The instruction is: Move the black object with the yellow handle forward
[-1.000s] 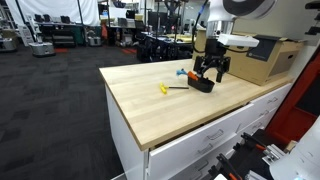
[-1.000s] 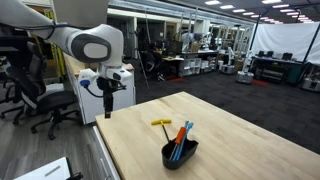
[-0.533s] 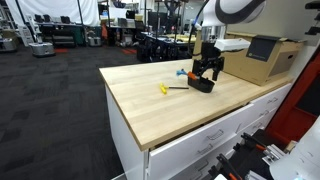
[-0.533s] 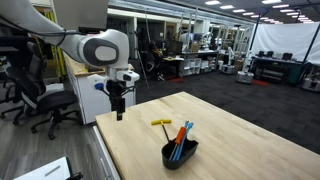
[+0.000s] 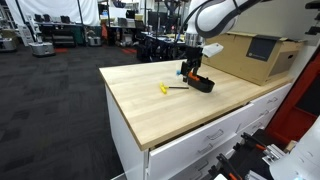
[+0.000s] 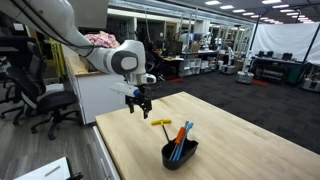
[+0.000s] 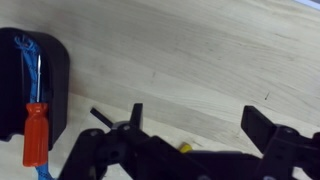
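The black object with the yellow handle lies flat on the wooden table top in both exterior views (image 5: 168,88) (image 6: 161,123). In the wrist view only its yellow end (image 7: 184,147) and the tip of its black shaft peek out behind the gripper body. My gripper (image 5: 191,71) (image 6: 140,101) hangs open and empty above the table, a short way from the tool. In the wrist view the gripper (image 7: 195,113) has its two fingers spread wide over bare wood.
A chunky black holder (image 5: 203,84) (image 6: 180,153) (image 7: 40,70) with an orange-handled screwdriver (image 7: 36,131) and blue items sits beside the tool. A cardboard box (image 5: 250,55) stands at the back of the table (image 5: 150,115). Office chairs and desks lie beyond.
The arm has swung across the table toward the tool. The gripper now hangs over the table top near the yellow handle. The tool and holder have not moved.
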{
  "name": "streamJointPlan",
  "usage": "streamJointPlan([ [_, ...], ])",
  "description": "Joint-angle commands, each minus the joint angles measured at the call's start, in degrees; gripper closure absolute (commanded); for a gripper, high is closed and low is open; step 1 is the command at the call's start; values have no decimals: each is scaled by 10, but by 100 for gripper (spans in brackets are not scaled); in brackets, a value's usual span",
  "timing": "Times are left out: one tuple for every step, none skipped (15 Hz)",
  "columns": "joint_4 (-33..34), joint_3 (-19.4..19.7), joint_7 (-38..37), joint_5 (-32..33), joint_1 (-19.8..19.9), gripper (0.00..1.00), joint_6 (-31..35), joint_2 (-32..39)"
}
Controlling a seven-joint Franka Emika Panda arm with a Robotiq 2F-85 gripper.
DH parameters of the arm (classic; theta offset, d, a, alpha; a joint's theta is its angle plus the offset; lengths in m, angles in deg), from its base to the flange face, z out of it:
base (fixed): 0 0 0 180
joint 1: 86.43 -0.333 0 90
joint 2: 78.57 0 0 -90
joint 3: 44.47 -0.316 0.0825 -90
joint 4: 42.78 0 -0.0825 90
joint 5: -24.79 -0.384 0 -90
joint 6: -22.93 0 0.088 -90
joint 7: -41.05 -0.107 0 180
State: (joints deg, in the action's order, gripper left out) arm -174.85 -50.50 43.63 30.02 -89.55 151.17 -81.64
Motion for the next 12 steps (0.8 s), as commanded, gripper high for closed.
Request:
streamJointPlan([
  [62,5,91,30,-7,0,-16,59],
  [72,5,120,31,-7,0,-21,67],
  [34,6,75,20,-7,0,-4,32],
  [44,5,93,21,-7,0,-5,42],
  [51,5,103,21,-7,0,-6,49],
  [55,5,107,21,-7,0,-6,54],
  [57,5,109,21,-7,0,-6,56],
  [57,5,109,21,-7,0,-7,56],
  [57,5,110,22,-7,0,-7,56],
  [63,5,109,26,-8,0,-12,60],
  [85,4,120,41,-10,0,-18,81],
  [95,4,124,60,-11,0,-19,90],
])
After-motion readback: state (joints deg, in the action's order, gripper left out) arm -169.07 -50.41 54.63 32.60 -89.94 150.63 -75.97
